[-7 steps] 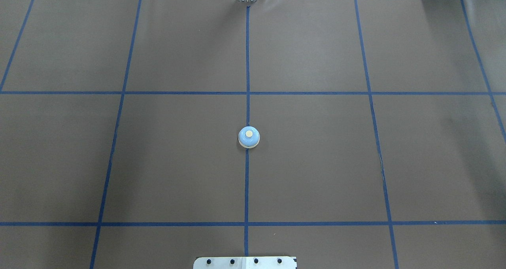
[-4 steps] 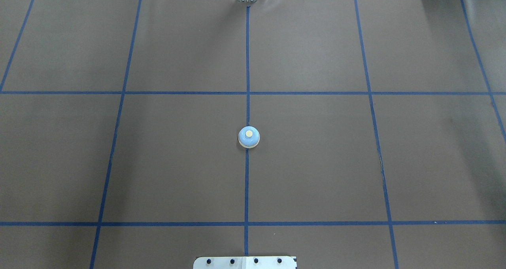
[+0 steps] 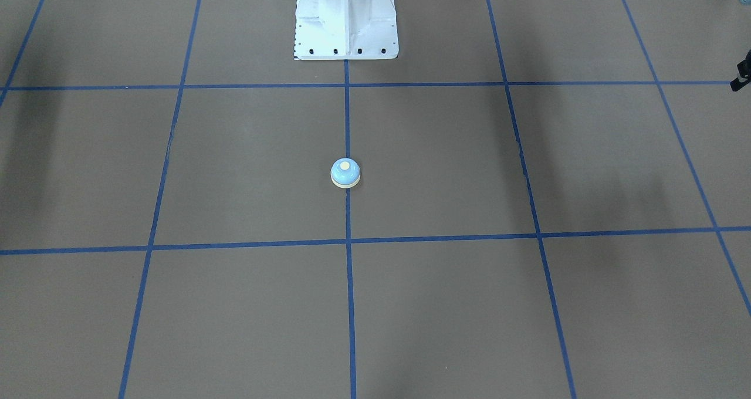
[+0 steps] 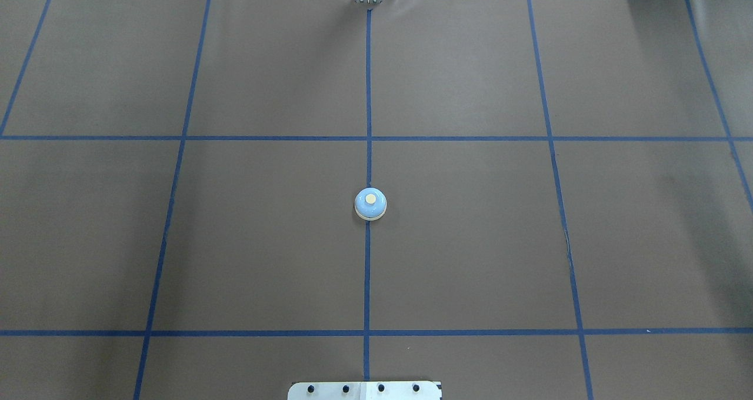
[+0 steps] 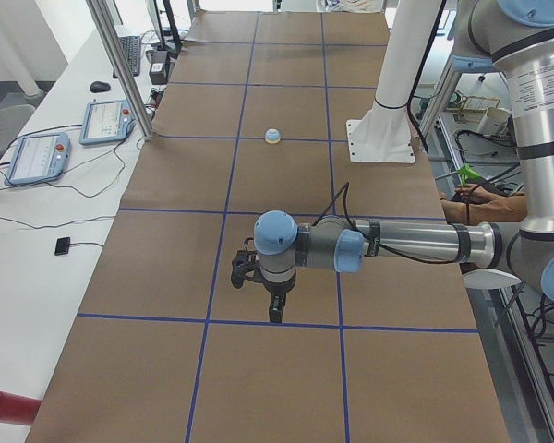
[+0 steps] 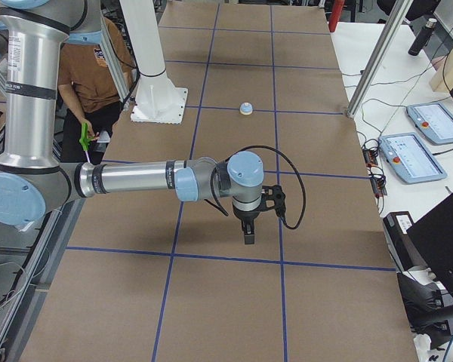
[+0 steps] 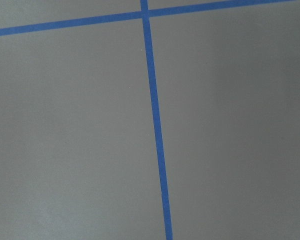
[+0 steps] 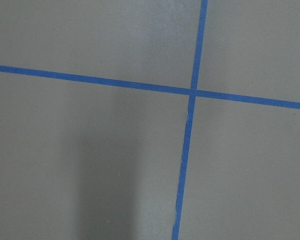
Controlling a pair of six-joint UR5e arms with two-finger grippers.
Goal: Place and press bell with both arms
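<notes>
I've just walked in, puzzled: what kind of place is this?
Most likely a robotics lab or test cell: a robot arm reaches over a brown table gridded with blue tape, and touchscreen control tablets lie on the side bench.

The bell point(image 4: 370, 204) sits on the table point(image 4: 470, 259), on the centre tape line point(image 4: 367, 270), straight out in front of the pedestal point(image 3: 346, 23). Well apart from it, the left arm point(image 5: 397, 242) reaches over the table near its left end — the right arm point(image 6: 136, 179) likewise near its right end.
</notes>
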